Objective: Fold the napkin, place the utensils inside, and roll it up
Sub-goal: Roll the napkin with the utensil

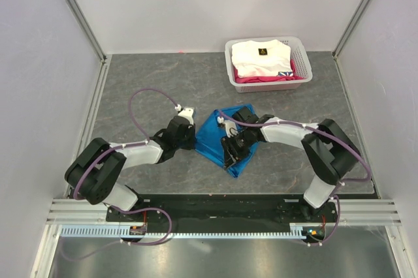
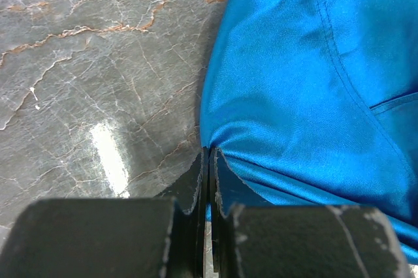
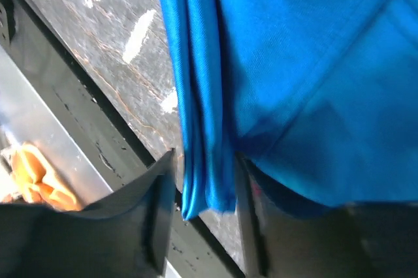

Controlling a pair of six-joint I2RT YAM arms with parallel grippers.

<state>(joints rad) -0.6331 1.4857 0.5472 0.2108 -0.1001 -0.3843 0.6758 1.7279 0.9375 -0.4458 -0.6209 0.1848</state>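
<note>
Left gripper (image 2: 209, 160): jaws closed tight on the left corner of the napkin (image 1: 210, 139), low against the bench (image 1: 144, 82). Probably anchoring that corner so the fold stays taut.

Right gripper (image 3: 206, 160): jaws part-way apart, straddling a doubled edge of the cloth. There is slack on one side, so it is not clamped. I judge it is either taking or letting go of the fold.

The napkin lies mid-bench between the arms, folded to a kite shape. Its long axis runs far to near, with the narrow tip toward the arm bases.

Utensils: not visible in any view.
</note>
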